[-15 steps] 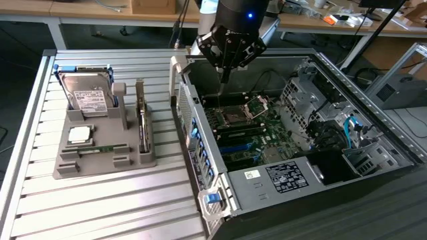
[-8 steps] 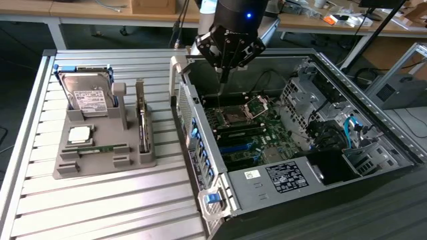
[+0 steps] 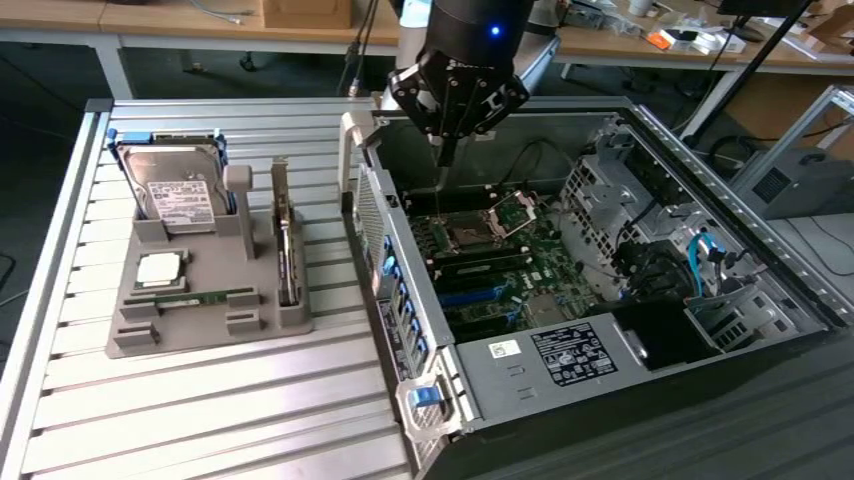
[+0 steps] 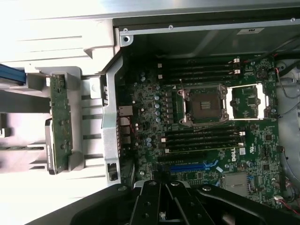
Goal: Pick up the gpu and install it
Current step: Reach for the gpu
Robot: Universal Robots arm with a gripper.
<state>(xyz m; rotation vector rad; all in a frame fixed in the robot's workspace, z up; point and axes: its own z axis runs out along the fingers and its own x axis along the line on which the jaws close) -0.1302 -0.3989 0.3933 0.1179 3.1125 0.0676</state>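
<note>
Right now one gpu (image 3: 284, 240) stands on edge in the single grey holder (image 3: 200, 335) on the slatted counter (image 3: 200, 410). The same holder carries one hard drive (image 3: 174, 195), one processor chip (image 3: 160, 268) and one RAM stick (image 3: 200, 298). It sits just beside the one open computer case (image 3: 387, 215), on the exterior view's left. The one arm points straight down over the case. Its pincer (image 3: 445, 155) is pressed together on nothing and hovers above the motherboard (image 3: 494, 250), near the case wall closest to the holder, well apart from the gpu.
</note>
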